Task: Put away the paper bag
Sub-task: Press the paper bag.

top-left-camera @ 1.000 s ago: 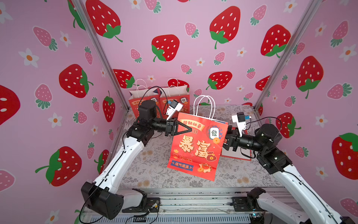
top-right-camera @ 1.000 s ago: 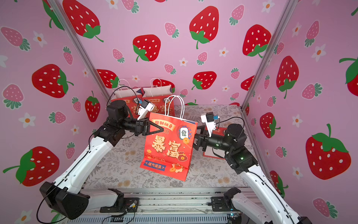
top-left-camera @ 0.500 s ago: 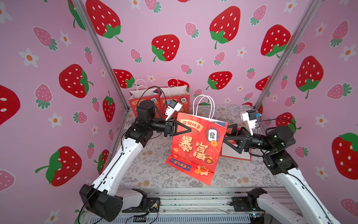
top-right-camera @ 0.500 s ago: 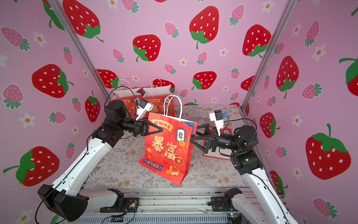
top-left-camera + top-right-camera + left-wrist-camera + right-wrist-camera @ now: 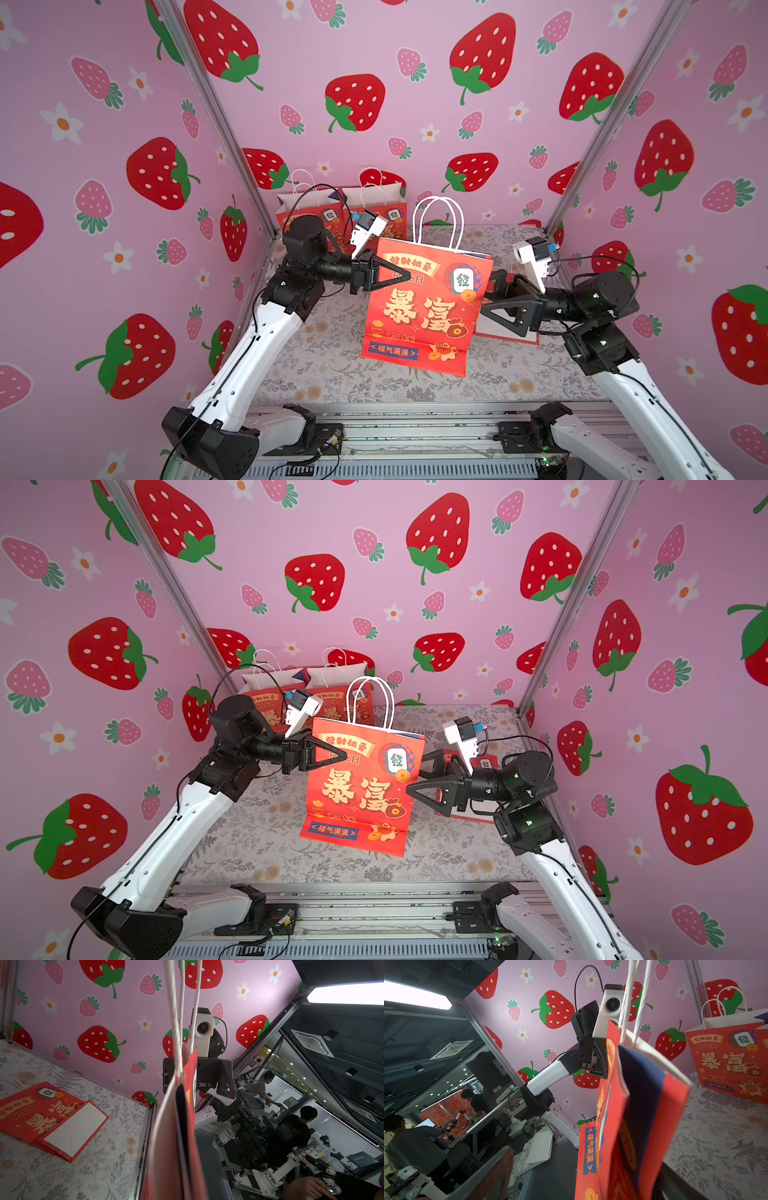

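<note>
Left hand (image 5: 405,274) is pinching the upper left edge of the red paper bag (image 5: 419,316), which hangs upright over the middle of the bench (image 5: 328,365). Right hand (image 5: 488,292) is spread wide at the bag's right edge, not closed on it. Two standing bags (image 5: 374,199) occupy the far left corner, and a flat bag (image 5: 31,1113) lies on the bench at right.

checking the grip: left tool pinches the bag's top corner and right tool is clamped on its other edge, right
No: the right tool is open, jaws spread beside the paper bag, per both top views; the left tool pinches it.
</note>
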